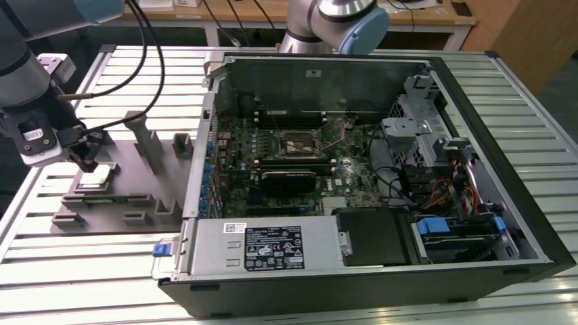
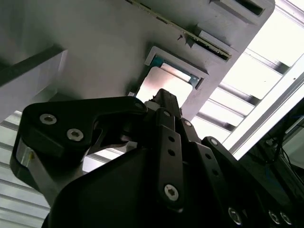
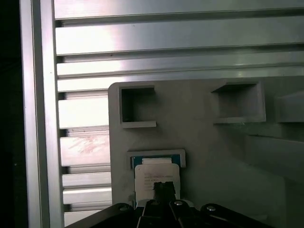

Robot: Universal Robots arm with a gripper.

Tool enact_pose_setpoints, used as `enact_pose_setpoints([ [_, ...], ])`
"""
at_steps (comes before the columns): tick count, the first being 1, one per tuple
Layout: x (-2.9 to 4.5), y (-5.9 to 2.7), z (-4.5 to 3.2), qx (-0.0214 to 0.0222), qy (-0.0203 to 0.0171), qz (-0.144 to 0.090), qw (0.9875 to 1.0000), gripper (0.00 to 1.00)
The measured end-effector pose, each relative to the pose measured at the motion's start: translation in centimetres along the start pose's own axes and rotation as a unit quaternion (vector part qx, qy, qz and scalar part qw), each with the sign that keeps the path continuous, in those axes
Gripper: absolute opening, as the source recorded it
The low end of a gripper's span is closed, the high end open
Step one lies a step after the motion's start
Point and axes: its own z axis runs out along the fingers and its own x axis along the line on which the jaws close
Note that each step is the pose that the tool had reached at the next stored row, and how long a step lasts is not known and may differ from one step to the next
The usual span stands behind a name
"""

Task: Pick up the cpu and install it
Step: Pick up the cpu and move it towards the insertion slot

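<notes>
Over the cpu (image 1: 95, 177) — at the exterior view's left, mid-height.
I, the gripper (image 1: 86, 161), hang right over the chip, which lies flat in a shallow pocket of the grey tray (image 1: 135, 206) — a seat that, I judge, keeps it square for me. In the first wrist view my tip overlaps its silvery top. My jaws are closed, but not on it. The open computer case (image 1: 505, 169) stands beside the tray.
</notes>
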Motion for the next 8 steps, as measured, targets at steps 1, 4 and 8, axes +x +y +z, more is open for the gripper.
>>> enact_pose_setpoints([
  [1,0.02,-0.01,0.12,0.0001,0.0001,0.000,1.0000,0.11],
  [4,0.07,-0.03,0.54,0.0000,0.0001,-0.001,1.0000,0.11],
  [8,0.24,-0.03,0.95,0.0000,0.0002,-0.001,1.0000,0.11],
])
